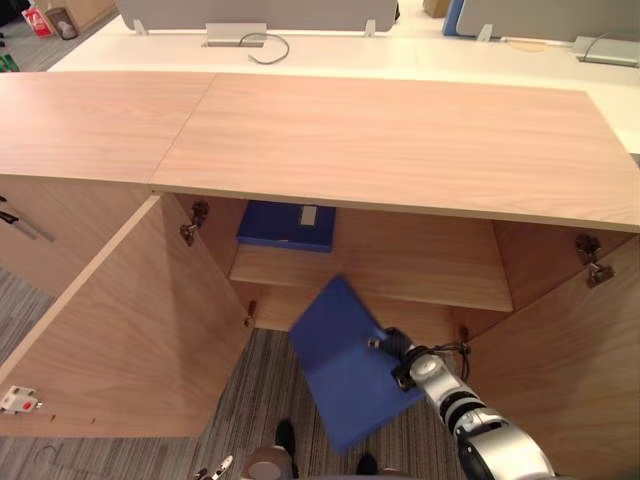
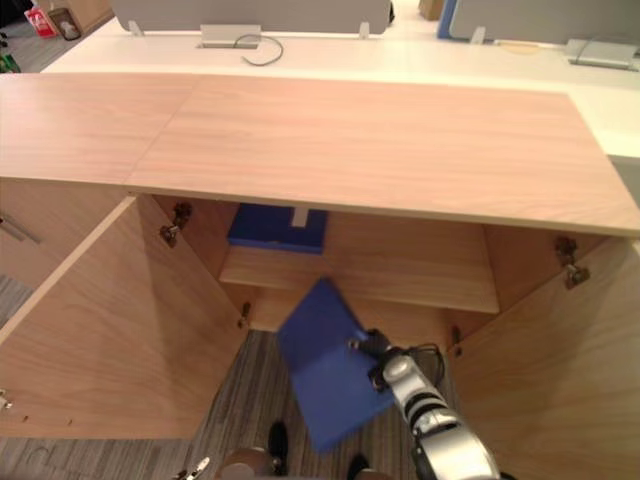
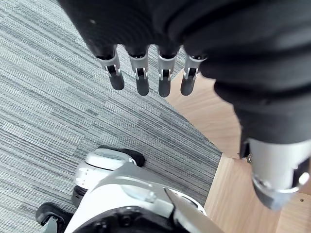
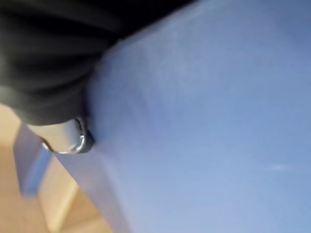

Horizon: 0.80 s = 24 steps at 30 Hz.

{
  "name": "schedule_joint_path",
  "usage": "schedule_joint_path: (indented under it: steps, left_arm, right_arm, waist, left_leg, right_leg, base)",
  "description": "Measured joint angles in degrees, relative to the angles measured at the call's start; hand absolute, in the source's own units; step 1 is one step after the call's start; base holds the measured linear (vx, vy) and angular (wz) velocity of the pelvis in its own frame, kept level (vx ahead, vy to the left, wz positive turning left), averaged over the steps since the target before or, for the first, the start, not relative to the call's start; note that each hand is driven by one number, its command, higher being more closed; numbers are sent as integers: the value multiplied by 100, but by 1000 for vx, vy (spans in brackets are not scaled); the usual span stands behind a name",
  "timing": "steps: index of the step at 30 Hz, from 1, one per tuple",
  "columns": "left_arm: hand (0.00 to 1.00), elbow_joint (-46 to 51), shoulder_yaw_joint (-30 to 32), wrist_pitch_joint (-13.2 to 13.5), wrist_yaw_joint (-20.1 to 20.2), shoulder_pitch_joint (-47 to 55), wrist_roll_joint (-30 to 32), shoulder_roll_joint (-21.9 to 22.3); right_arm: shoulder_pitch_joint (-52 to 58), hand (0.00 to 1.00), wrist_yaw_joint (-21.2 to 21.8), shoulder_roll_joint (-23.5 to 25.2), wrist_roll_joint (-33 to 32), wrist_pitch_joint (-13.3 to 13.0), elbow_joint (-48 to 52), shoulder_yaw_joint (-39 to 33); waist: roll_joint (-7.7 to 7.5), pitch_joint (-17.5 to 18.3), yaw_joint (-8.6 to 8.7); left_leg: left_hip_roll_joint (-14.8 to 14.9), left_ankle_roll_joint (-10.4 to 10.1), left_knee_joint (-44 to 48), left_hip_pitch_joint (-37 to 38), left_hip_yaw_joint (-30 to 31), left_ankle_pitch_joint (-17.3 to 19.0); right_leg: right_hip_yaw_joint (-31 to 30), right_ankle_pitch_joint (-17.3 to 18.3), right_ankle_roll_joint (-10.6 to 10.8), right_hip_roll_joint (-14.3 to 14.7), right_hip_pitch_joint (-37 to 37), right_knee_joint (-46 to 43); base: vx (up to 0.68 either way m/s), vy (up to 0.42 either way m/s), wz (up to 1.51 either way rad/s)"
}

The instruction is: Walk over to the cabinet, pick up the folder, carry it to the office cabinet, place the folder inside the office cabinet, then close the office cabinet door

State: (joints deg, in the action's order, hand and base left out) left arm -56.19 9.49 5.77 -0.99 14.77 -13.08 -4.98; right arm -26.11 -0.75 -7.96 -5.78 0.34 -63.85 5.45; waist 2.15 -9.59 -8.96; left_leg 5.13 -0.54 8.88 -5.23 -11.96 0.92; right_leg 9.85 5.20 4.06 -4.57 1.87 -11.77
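A blue folder (image 1: 345, 365) hangs tilted in front of the open wooden office cabinet (image 1: 380, 140), just below its inner shelf (image 1: 410, 265). My right hand (image 1: 398, 358) is shut on the folder's right edge, thumb on top. Up close, the right wrist view has the folder's blue cover (image 4: 218, 121) pressed against the thumb (image 4: 65, 138). A second blue folder (image 1: 286, 226) lies at the back left of the shelf. My left hand (image 3: 141, 73) hangs over the grey carpet beside the left door, fingers straight and holding nothing.
Both cabinet doors stand wide open: the left door (image 1: 130, 330) and the right door (image 1: 575, 350). A small white and red object (image 1: 16, 400) sits at the left door's lower corner. White desks with grey dividers (image 1: 260, 12) stand behind the cabinet.
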Motion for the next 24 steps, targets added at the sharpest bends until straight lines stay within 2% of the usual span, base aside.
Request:
schedule_joint_path:
  steps: [1, 2, 4, 5, 6, 7, 8, 9, 11, 12, 14, 16, 19, 22, 24]
  left_arm:
    - [0, 28, -4, -2, 22, -7, -4, 15]
    - [0, 126, -41, -4, 30, -48, -42, 19]
    - [0, 173, -88, -4, 28, -108, -68, 18]
    - [0, 187, -128, 5, 26, -157, -110, 4]
    - [0, 188, -129, 6, 25, -175, -204, -13]
    - [0, 187, -121, 6, 25, -210, -381, -51]
    - [0, 186, -120, 3, 25, -228, -464, -80]
    - [0, 195, -120, 1, 22, -283, -581, -15]
    - [0, 328, -122, 2, 20, -290, -706, 65]
    - [0, 485, -121, 3, 19, -303, -798, 129]
    - [0, 723, -121, 13, 16, -318, -867, 157]
    - [0, 973, -115, 37, 5, -337, -977, 176]
    - [0, 1092, -127, 41, -3, -305, -1052, 180]
    - [0, 1229, -173, 40, -1, -300, -1149, 186]
    - [0, 1385, -340, 39, 1, -282, -1150, 165]
  right_arm:
    - [-68, 100, -24, 30, -617, 3, 0, -156]
    - [-229, 100, -66, 36, -1747, 2, 0, -401]
    - [-326, 100, -82, 34, -2526, -26, 15, -627]
    - [-356, 100, -114, 65, -3123, -72, 72, -806]
    - [-355, 100, -133, 102, -3533, -123, 167, -842]
    - [-357, 100, -155, 189, -4061, -230, 350, -868]
    - [-363, 100, -154, 234, -4322, -289, 443, -876]
    - [-355, 100, -153, 273, -4873, -400, 630, -879]
    - [-357, 100, -158, 408, -5483, -493, 1003, -1061]
    - [-370, 100, -161, 462, -5890, -622, 1329, -1164]
    - [-461, 100, -166, 528, -6334, -827, 1786, -1515]
    - [-674, 100, -202, 499, -6824, -1192, 2282, -1924]
    - [-1209, 100, -313, 320, -7127, -1525, 2451, -2294]
    - [-1751, 100, -520, 58, -7185, -1688, 2471, -2666]
    - [-2199, 100, -690, -273, -7206, -1732, 2433, -2936]
  waist:
    - [29, -54, -7]
    - [80, -224, -10]
    - [172, -399, 5]
    - [219, -479, -2]
    - [211, -491, -10]
    - [126, -548, -16]
    - [95, -591, -19]
    - [223, -695, 2]
    - [232, -741, 5]
    - [232, -843, 5]
    - [231, -1019, 21]
    - [223, -1170, 65]
    - [236, -1267, 160]
    - [285, -1351, 189]
    - [367, -1417, 172]
  left_leg:
    - [6, 31, 174, -52, 6, 98]
    - [25, 87, 466, -82, 19, 263]
    - [97, 133, 716, -92, 80, 421]
    - [170, 168, 1091, -221, 149, 666]
    - [207, 132, 1440, -410, 186, 846]
    - [212, 45, 1875, -622, 193, 1019]
    - [212, 33, 2081, -709, 196, 1113]
    - [326, 16, 2388, -848, 302, 1220]
    - [389, -6, 2586, -1129, 365, 1239]
    - [415, -28, 2734, -1298, 407, 1252]
    - [403, -86, 3009, -1566, 509, 1296]
    - [291, -96, 3332, -1916, 646, 1346]
    - [97, -87, 3565, -2286, 761, 1351]
    - [-55, -74, 3690, -2637, 903, 1331]
    - [-197, -54, 3801, -2970, 926, 1253]
  right_leg:
    - [57, 26, 59, -41, 27, -131]
    - [147, 116, 266, -146, 124, -566]
    - [275, 186, 447, -214, 271, -1071]
    - [550, 397, 300, -313, 391, -1290]
    - [691, 405, 244, -419, 523, -1291]
    - [796, 344, 159, -583, 629, -1227]
    - [856, 278, 50, -665, 698, -1269]
    - [966, 367, -72, -631, 717, -1459]
    - [1018, 520, -149, -639, 1009, -1753]
    - [1049, 616, -186, -670, 1186, -1991]
    - [1150, 823, -243, -823, 1449, -2477]
    - [1298, 1124, -279, -1105, 1787, -3084]
    - [1390, 1370, -291, -1431, 2136, -3613]
    - [1539, 1485, -314, -1679, 2380, -3908]
    - [1620, 1592, -342, -1963, 2656, -4237]
  base:
    - [-58, 117, -4]
    - [-62, 119, 5]
    - [-89, 81, 9]
    - [-120, 46, 17]
    - [-191, 54, 20]
    - [-168, 28, 15]
    - [-165, 12, 16]
    - [-73, -23, 10]
    - [-38, -90, 11]
    - [-43, -140, 17]
    - [-55, -118, 28]
    - [-94, -104, 40]
    - [-111, -63, 40]
    - [-117, -5, 47]
    - [-99, 23, 52]
